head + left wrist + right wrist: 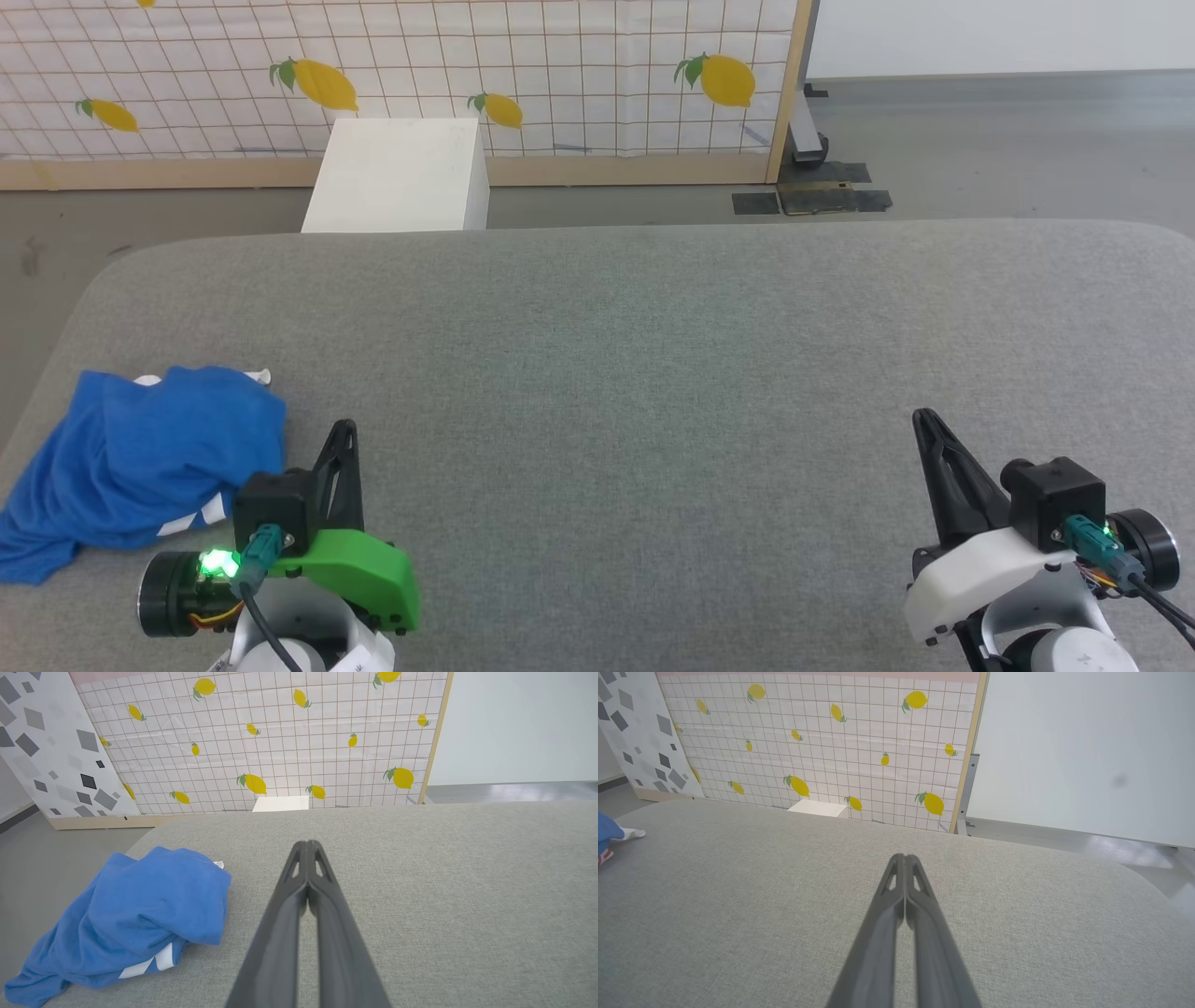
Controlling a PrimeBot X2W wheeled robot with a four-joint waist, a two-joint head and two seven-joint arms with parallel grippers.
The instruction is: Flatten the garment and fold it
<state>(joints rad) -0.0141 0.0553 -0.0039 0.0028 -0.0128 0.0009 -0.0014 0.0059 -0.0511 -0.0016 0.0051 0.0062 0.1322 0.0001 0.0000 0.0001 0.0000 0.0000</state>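
Status for you, operator:
- Garment [140, 462]: crumpled heap at near-left corner of grey surface [616, 355]. Blue side out, white patches at its near and far edges. One fold trails toward surface's left edge.
- Left claw [344, 427]: clenched, fingers pressed together, holding nothing. Sits just right of heap, not touching it.
- Right claw [920, 416]: clenched likewise, holding nothing. Sits at right side of surface, well apart from garment.
- Note beyond far edge: white box [397, 177] on floor, lemon-print panel [560, 65] behind it.
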